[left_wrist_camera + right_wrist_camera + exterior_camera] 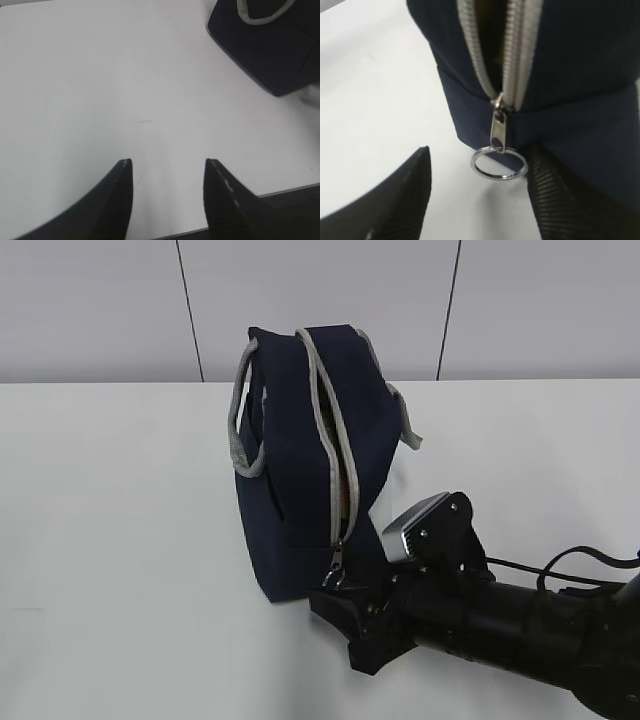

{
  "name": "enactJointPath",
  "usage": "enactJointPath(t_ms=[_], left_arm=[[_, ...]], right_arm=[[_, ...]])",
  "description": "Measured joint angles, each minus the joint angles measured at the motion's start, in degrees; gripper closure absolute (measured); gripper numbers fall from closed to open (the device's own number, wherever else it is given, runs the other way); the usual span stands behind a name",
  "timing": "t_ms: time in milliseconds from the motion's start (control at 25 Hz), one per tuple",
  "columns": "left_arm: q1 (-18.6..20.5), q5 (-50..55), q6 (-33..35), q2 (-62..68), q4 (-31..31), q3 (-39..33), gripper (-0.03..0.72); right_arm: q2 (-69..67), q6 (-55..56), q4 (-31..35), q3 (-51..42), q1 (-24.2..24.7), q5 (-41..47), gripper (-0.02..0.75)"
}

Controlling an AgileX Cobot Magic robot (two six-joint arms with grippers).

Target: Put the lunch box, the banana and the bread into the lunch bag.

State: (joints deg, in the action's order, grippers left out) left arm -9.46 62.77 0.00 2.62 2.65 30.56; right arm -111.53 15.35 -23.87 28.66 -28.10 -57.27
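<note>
The navy lunch bag (300, 440) stands on the white table, its grey zipper partly open along the top and front. A brownish-yellow patch shows in the gap (348, 492); I cannot tell what it is. The lunch box, banana and bread are not otherwise in view. My right gripper (345, 628) is open at the bag's near bottom corner. In the right wrist view its jaws (479, 152) stand either side of the metal ring pull (501, 176), not touching it. My left gripper (167, 162) is open and empty over bare table, with the bag's corner (265, 50) at the upper right.
Grey webbing handles (240, 415) hang on both sides of the bag. A grey panelled wall stands behind the table (110, 540). The table's front edge (285, 191) runs just under the left gripper. The right arm's black cable lies at the right.
</note>
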Motion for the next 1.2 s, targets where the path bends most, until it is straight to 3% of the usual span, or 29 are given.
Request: enactJointPath(t_ms=[720,1200], left_arm=[[0.0,0.0,0.0,0.0,0.0,0.0,0.335],[0.0,0.0,0.0,0.0,0.0,0.0,0.335]], right_arm=[[0.0,5.68,-5.52,0.0,0.0,-0.71,0.271],[-0.95,5.77,-0.6,0.0,0.0,-0.83,0.271]])
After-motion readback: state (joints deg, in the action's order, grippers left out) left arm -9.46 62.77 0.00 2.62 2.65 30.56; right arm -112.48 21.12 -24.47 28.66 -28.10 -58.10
